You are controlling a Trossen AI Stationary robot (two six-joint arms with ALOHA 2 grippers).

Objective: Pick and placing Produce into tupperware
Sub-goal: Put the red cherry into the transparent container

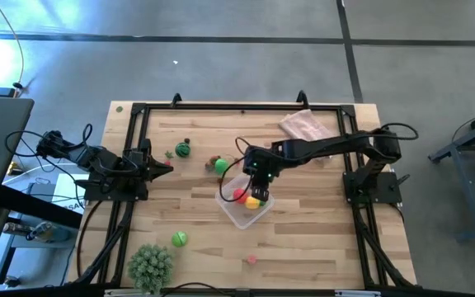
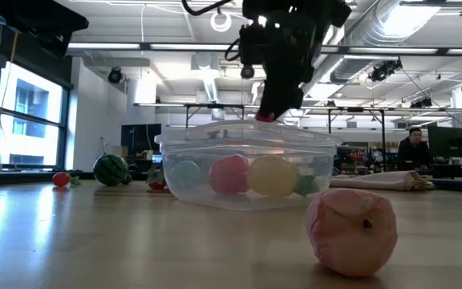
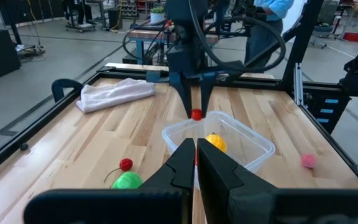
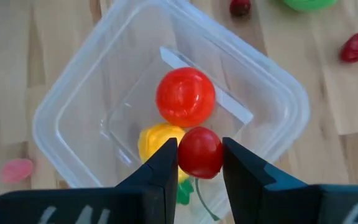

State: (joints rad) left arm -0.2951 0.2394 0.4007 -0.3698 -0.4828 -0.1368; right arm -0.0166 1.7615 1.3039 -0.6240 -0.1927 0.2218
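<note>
Table (image 1: 320,239): tomato (image 4: 199,152) in tupperware (image 4: 61,112).

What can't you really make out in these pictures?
- What kind of fruit the small red piece held by the right gripper over the clear container is: too plain and small to tell.
- The green piece inside: right wrist view, half hidden by a finger and the yellow piece.
- Left gripper: waits shut at the table's left edge.
</note>
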